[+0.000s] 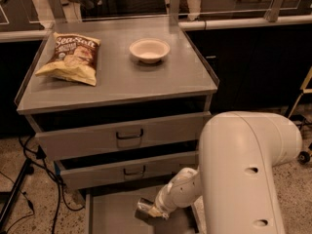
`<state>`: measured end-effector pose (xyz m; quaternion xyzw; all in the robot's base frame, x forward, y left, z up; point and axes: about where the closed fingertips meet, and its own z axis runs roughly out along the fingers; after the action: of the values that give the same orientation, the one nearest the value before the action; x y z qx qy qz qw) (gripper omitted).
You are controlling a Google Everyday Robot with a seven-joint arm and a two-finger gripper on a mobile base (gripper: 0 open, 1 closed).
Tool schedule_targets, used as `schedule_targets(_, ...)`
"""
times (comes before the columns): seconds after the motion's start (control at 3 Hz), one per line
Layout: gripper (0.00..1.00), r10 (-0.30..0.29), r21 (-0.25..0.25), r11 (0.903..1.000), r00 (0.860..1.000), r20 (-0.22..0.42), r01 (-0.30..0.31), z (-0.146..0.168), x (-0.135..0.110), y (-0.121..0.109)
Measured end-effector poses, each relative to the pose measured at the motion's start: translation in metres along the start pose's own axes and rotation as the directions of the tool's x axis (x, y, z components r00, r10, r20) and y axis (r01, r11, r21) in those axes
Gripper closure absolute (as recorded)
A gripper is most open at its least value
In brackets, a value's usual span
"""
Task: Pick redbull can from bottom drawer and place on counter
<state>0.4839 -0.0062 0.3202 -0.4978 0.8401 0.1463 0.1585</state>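
The bottom drawer is pulled out at the foot of the grey cabinet, showing its flat grey floor. My gripper reaches down into it from the right, low over the floor near the drawer's middle. A small silvery cylinder, the redbull can, sits right at the gripper's tip. I cannot tell whether it is held or only touched. The counter is the broad grey cabinet top above the three drawers.
A chip bag lies on the counter's left part and a pale round bowl stands at its back middle. The two upper drawers are slightly open. My bulky white arm fills the lower right. Cables lie on the floor at left.
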Motion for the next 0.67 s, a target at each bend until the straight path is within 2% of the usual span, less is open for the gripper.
schedule_targets(0.67,1.00,0.027,0.046,0.9985,0.999,0.024,-0.028,-0.063,0.008,0.004)
